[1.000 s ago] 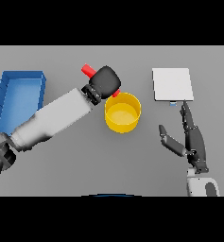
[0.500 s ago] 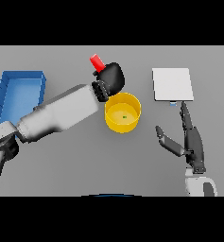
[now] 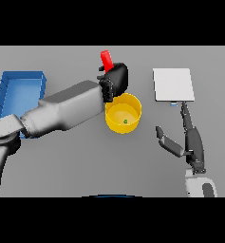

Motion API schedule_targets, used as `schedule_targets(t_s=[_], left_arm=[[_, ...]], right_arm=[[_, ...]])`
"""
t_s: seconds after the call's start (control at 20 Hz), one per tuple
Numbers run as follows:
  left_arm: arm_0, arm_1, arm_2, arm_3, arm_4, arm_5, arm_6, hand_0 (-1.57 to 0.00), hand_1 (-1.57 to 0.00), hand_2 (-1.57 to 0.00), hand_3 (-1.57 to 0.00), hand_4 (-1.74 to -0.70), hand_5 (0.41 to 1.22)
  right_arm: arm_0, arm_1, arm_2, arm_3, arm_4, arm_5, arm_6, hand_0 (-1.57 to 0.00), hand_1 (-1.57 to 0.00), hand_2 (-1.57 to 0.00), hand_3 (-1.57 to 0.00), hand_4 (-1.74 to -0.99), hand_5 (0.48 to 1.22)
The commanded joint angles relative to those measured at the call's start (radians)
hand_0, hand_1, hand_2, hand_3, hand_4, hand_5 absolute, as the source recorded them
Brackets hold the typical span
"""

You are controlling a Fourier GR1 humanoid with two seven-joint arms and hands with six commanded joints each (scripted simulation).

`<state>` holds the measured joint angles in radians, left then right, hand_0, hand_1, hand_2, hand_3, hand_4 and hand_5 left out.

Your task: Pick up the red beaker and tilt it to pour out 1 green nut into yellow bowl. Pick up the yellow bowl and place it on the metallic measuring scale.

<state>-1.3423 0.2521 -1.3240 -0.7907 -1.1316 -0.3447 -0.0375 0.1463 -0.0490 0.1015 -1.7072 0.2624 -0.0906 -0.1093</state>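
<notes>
My left hand (image 3: 115, 79) is shut on the red beaker (image 3: 105, 60), which sticks up behind the hand, nearly upright and leaning slightly left. It hangs just behind the yellow bowl (image 3: 119, 119), which stands mid-table with one small green nut (image 3: 125, 121) on its bottom. The metallic measuring scale (image 3: 173, 84) lies flat at the back right. My right hand (image 3: 190, 142) rests open to the right of the bowl, fingers pointing toward the scale, thumb out to the left.
A blue tray (image 3: 13, 97) lies at the left edge of the table, beside my left forearm.
The left hand has swung the beaker from a tilt over the bowl back toward upright and moved it right and away. A green nut now lies in the bowl. The right hand is unchanged.
</notes>
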Motion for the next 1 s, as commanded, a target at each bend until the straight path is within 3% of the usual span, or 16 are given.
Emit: schedule_targets(t_s=[0.0, 0.15, 0.2, 0.25, 0.35, 0.45, 0.6, 0.75, 0.95], left_arm=[[-0.022, 0.009, 0.001, 0.001, 0.006, -0.005, -0.022, -1.57, -1.57, -1.57, -1.57, -1.73, 1.221], [-0.100, 0.023, 0.032, 0.043, 0.031, 0.029, -0.037, -1.57, -1.57, -1.57, -1.57, -1.73, 1.221], [-0.123, 0.031, 0.046, 0.068, 0.042, 0.051, -0.040, -1.57, -1.57, -1.57, -1.49, -1.73, 1.221], [-0.156, 0.042, 0.067, 0.090, 0.056, 0.052, -0.038, -1.57, -1.57, -1.40, -1.51, -1.68, 1.221], [-0.216, 0.078, 0.109, 0.132, 0.094, 0.086, -0.064, -1.57, -1.57, -1.46, -1.04, -1.70, 1.221], [-0.265, 0.096, 0.159, 0.199, 0.140, 0.110, -0.057, -1.57, -1.57, -1.50, -1.23, -1.70, 1.221], [-0.307, 0.126, 0.274, 0.295, 0.253, 0.095, 0.002, -1.57, -1.57, -1.53, -1.40, -1.72, 1.221], [-0.275, 0.192, 0.437, 0.391, 0.424, 0.130, 0.126, -1.57, -1.57, -1.55, -1.36, -1.73, 1.221], [-0.179, 0.293, 0.614, 0.410, 0.657, 0.226, 0.157, -1.57, -1.57, -1.56, -1.40, -1.74, 1.221]], right_arm=[[0.003, -0.003, -0.001, -0.007, -0.003, 0.004, 0.004, 0.00, 0.00, 0.00, 0.00, -1.207, 0.594], [0.000, 0.003, 0.002, 0.001, -0.001, 0.001, -0.001, 0.00, 0.00, 0.00, 0.00, -1.209, 0.592], [-0.002, 0.004, 0.004, -0.002, 0.004, -0.002, -0.001, 0.00, 0.00, 0.00, 0.00, -1.203, 0.592], [0.001, 0.007, 0.010, 0.002, 0.011, -0.005, -0.007, 0.00, 0.00, 0.00, 0.00, -1.201, 0.592], [-0.006, 0.003, 0.001, -0.004, -0.011, 0.006, -0.012, 0.00, 0.00, 0.00, 0.00, -1.186, 0.596], [-0.012, 0.002, -0.009, 0.003, -0.030, 0.012, -0.006, 0.00, 0.00, 0.00, 0.00, -1.181, 0.593], [-0.015, 0.012, 0.001, -0.002, -0.053, 0.035, -0.010, 0.00, 0.00, 0.00, 0.00, -1.193, 0.597], [-0.025, 0.013, -0.003, 0.013, -0.051, 0.029, 0.003, 0.00, 0.00, 0.00, 0.00, -1.209, 0.593], [-0.024, -0.007, -0.010, 0.014, -0.064, 0.045, -0.032, 0.00, 0.00, 0.00, 0.00, -1.222, 0.587]])
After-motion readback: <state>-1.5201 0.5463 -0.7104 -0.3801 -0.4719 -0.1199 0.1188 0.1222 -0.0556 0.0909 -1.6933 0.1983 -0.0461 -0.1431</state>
